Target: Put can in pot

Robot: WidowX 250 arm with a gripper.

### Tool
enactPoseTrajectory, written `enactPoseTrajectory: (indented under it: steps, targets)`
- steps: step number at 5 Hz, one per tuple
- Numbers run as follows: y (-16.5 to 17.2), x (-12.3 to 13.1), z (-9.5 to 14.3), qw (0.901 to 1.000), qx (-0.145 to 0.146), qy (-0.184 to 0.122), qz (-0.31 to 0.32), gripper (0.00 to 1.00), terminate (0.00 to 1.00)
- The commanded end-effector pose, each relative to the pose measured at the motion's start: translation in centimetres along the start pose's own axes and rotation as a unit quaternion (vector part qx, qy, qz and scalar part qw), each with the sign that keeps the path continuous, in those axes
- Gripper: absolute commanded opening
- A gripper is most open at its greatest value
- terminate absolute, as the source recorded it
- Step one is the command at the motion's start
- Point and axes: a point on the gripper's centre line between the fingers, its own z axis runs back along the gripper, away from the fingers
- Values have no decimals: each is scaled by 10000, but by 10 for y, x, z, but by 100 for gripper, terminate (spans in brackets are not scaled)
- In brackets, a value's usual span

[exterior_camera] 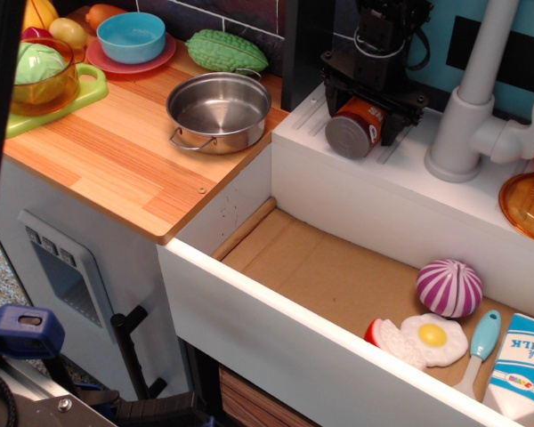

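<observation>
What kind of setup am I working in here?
Most likely a toy play kitchen: a white faucet over a sink basin holding plastic food such as a fried egg, beside a wooden counter.
</observation>
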Motion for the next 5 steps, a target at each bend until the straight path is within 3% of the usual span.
enactPoseTrajectory:
  steps: [1,2,3,4,5]
  targets:
    - [1,-3,32,9999,-44,45,113,0,0]
    - [2,-18,66,9988,113,404,248,0,0]
    - [17,-27,97,9959,656,570,244,0,0]
    - [62,-32,96,9937,1004,467,-178,0,0]
    - [108,-25,75,9906,1186,135,-669,0,0]
